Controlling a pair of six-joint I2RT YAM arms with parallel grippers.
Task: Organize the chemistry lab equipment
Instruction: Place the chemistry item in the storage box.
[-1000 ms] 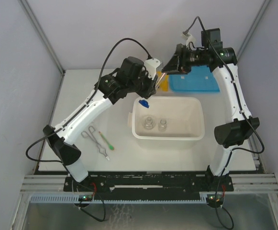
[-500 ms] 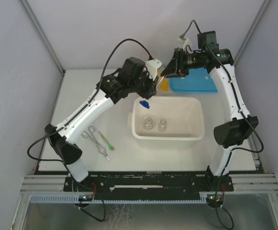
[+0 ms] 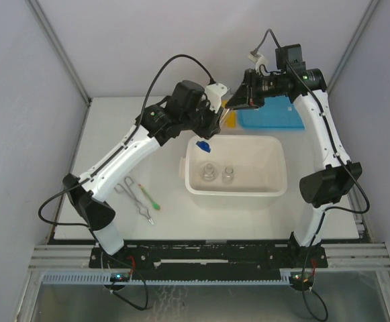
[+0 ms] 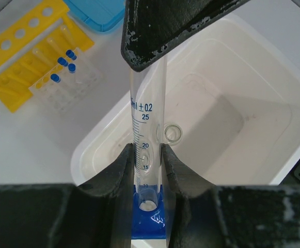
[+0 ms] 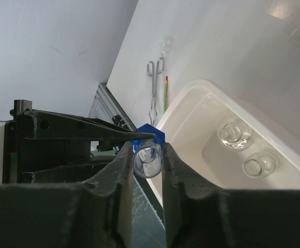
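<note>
A clear graduated cylinder (image 4: 145,129) with a blue base (image 3: 202,144) hangs tilted over the white tub's far left corner. My left gripper (image 4: 147,155) is shut on its lower part, just above the base. My right gripper (image 5: 147,155) is shut on its open top end (image 5: 148,160), both fingers against the glass. Two small glass vessels (image 3: 209,172) (image 3: 228,175) stand in the tub. The yellow tube rack (image 4: 15,67) lies on its side beside several blue-capped tubes (image 4: 67,59). Metal tongs (image 3: 133,198) and a green-tipped stick (image 3: 149,196) lie at front left.
The white tub (image 3: 235,191) sits mid-table. A blue lid (image 3: 268,117) lies behind it at the back right, next to the rack. Both arms meet above the tub's far left corner.
My right gripper's jaws have closed onto the cylinder's top end, and it edged slightly left. The left gripper keeps its hold and has not moved.
</note>
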